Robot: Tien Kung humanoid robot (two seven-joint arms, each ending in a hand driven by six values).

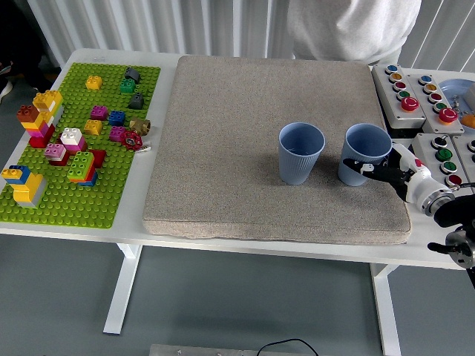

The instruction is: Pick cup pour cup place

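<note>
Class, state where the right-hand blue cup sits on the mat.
In the head view, the right blue cup stands upright near the mat's right edge, beside the other blue cup, at the right hand.

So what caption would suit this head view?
Robot's right hand reaches around the right blue cup on a grey mat, beside a second cup.
</note>
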